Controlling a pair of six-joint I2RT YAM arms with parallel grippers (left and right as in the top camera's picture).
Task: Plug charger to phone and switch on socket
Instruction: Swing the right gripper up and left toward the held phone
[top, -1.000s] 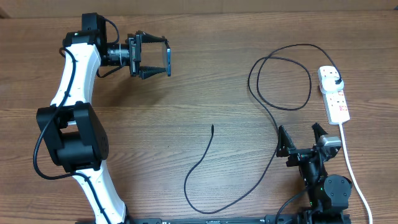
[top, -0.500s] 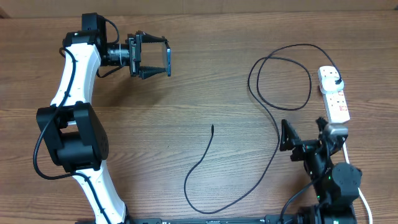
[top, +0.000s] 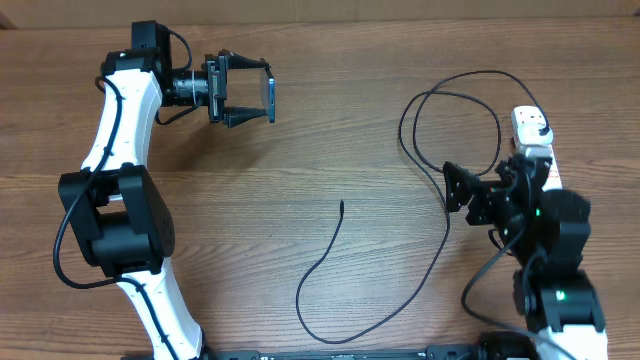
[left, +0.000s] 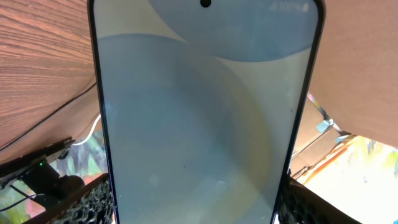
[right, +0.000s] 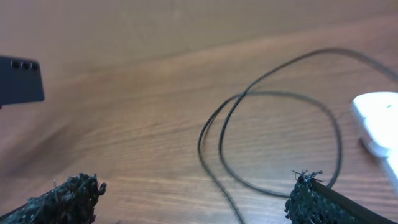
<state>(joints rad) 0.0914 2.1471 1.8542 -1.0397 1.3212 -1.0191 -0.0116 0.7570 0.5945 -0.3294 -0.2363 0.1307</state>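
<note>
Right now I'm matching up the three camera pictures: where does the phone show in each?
Overhead: the phone stands on edge in the left gripper, upper left of centre.
Left wrist: the phone's screen fills the middle of the picture.
Right wrist: a dark slab at the far left edge, likely the phone's back.
Shared landmark: the black cable loop, overhead and right wrist.

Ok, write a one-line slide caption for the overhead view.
The left end effector holds the phone; the open right end effector hovers near the socket, the charger tip lying loose mid-table.
</note>
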